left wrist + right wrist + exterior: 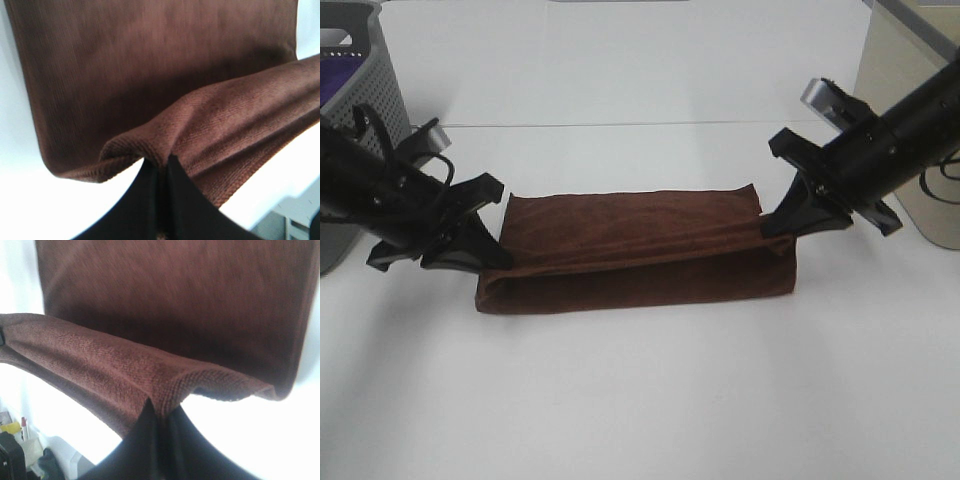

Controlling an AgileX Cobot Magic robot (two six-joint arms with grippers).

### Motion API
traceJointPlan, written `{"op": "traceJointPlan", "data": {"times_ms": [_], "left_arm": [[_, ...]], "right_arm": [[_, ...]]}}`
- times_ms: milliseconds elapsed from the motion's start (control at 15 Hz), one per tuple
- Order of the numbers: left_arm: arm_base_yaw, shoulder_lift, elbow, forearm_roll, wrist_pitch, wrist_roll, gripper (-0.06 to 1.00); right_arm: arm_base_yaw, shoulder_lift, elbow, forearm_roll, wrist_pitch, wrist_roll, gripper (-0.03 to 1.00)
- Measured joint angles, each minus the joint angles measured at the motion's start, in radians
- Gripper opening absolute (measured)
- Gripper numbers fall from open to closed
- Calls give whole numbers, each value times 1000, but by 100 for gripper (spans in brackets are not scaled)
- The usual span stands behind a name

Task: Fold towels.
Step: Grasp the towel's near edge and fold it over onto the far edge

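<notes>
Nearest me on the high camera is the white worktop (640,410). Just beyond it lies the brown towel (635,250), stretched out long from left to right near the middle. Its lower layer sits flat on the worktop, and a second layer is doubled over it.

The left end effector (498,257) is at the towel's left short end, closed tight on the edge of the upper layer. On my left wrist camera I see the cloth puckered where the black fingers (182,200) pinch the hem, with that edge raised off the layer beneath. The right end effector (770,226) is at the opposite short end, likewise clamped on the upper layer's edge. My right wrist camera shows the hem gathered between its fingers (140,440) and lifted off the flat cloth below. The held edge runs taut across the towel from one grip to the other, a little higher at the right.

Farther back, a grey slotted basket (380,110) stands just behind the left arm, with something purple (340,85) inside. On the other side a beige bin (905,90) stands close behind the right arm, and a dark cable (945,170) loops in front of it. A thin seam (620,124) crosses the worktop behind the towel.
</notes>
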Motion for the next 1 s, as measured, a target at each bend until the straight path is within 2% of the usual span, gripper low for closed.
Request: {"op": "traceJointPlan", "data": {"times_ms": [267,667,1000], "left_arm": [[-3,47,-162,60,-62,-31,1],[-2,303,-452,99,-84,-32,1],[-3,383,-490,92,-114,-32,1]], "right_arm": [[0,143,-231,-15,40,8,0],[0,385,-507,-40,34,42,0],[0,482,-567,-38,-14,50,0]]}}
